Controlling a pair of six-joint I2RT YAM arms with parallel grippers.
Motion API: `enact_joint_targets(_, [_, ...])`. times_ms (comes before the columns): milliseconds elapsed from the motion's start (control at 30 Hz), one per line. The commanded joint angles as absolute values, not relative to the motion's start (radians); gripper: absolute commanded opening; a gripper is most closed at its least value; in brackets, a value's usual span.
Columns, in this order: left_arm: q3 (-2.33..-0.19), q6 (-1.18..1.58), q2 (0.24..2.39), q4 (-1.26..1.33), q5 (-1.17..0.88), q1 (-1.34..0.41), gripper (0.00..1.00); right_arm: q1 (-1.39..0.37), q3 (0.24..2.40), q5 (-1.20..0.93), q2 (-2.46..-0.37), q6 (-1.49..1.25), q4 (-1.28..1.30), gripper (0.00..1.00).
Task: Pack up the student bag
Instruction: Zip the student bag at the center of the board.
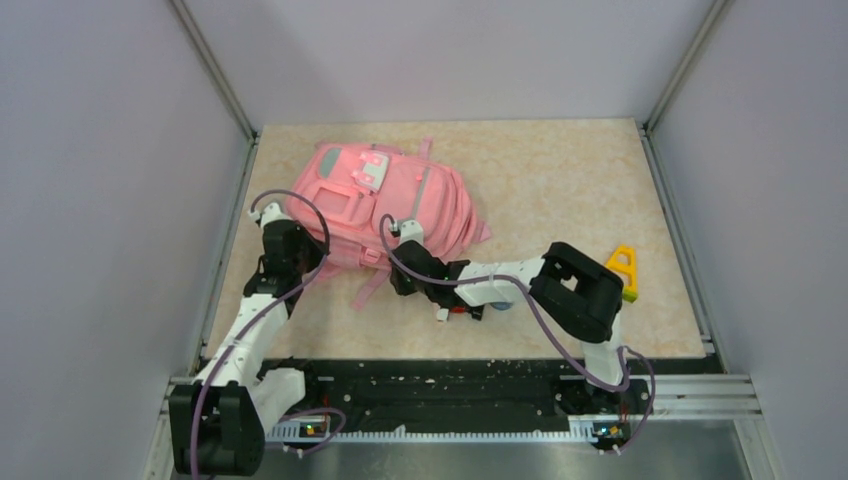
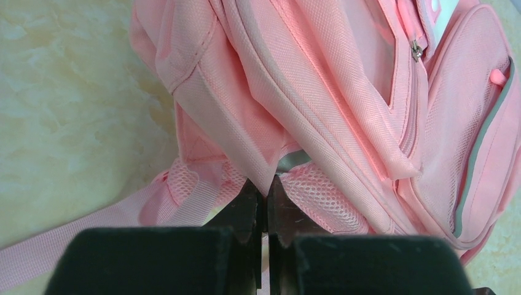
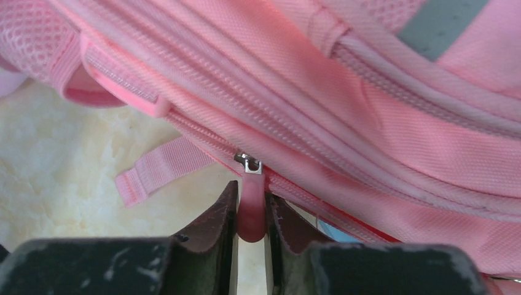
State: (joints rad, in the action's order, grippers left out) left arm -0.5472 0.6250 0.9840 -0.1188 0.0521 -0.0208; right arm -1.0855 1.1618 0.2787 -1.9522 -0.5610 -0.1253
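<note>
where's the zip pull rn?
Right wrist view, centre: the zip pull hangs from the student bag, pinched in the right gripper.

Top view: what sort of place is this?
Probably a robot test booth: plain grey walls box in a marble-patterned table, a left arm and right arm are bolted to a rail at its near edge, and a pink student bag lies on it.

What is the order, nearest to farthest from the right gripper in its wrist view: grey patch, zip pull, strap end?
1. zip pull, pinched by the right gripper.
2. strap end, lower left.
3. grey patch, top right on the bag.
</note>
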Motion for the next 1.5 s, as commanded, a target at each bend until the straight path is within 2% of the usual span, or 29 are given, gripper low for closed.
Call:
enact_joint_targets(0, [-0.555, 0.613, 0.937, -0.026, 0.061, -0.008, 0.0, -1.068, 1.216, 0.311, -1.949, -0.569, -0.143, 0.03])
enact_joint_targets(33, [-0.556, 0.611, 0.937, -0.028, 0.061, -0.008, 0.0, -1.068, 1.21, 0.318, -1.942, -0.567, -0.139, 0.0])
enact_joint_targets(300, [-0.612, 0.6, 0.982, -0.013, 0.043, 0.066, 0.0, -1.068, 1.102, 0.403, -1.845, -0.497, -0.08, 0.0])
enact_joint_targets(633, [-0.783, 0.564, 1.176, 0.063, 0.052, 0.134, 0.0, -1.053, 0.958, 0.513, -1.678, -0.437, -0.003, 0.0])
enact_joint_targets(1000, [-0.99, 0.386, 1.427, 0.127, 0.056, 0.138, 0.0, -0.872, 0.985, 0.28, -1.657, -0.286, 0.011, 0.0])
enact_joint_targets(1033, [-0.998, 0.357, 1.43, 0.123, 0.033, 0.138, 0.02, -0.867, 0.991, 0.264, -1.653, -0.274, 0.014, 0.0])
enact_joint_targets(1067, [-1.004, 0.341, 1.427, 0.114, 0.014, 0.137, 0.17, -0.866, 0.995, 0.246, -1.645, -0.257, 0.014, 0.0])
enact_joint_targets(1100, [-1.004, 0.335, 1.415, 0.098, 0.007, 0.136, 0.41, -0.865, 0.997, 0.223, -1.637, -0.241, 0.016, 0.0])
enact_joint_targets(1167, [-0.989, 0.3, 1.38, 0.078, 0.018, 0.12, 0.71, -0.865, 1.003, 0.175, -1.623, -0.227, 0.027, 0.0])
enact_joint_targets(1200, [-0.979, 0.276, 1.352, 0.061, 0.052, 0.102, 0.8, -0.866, 1.004, 0.151, -1.617, -0.222, 0.033, 0.0])
enact_joint_targets(1267, [-0.956, 0.212, 1.292, 0.034, 0.13, 0.037, 0.84, -0.866, 1.004, 0.112, -1.605, -0.223, 0.044, 0.0])
enact_joint_targets(1367, [-0.893, 0.15, 1.176, 0.032, 0.202, -0.103, 0.84, -0.865, 1.006, 0.097, -1.593, -0.24, 0.065, 0.0])
enact_joint_targets(1467, [-0.799, 0.098, 1.089, 0.078, 0.186, -0.26, 0.83, -0.861, 1.017, 0.065, -1.577, -0.272, 0.089, 0.0])
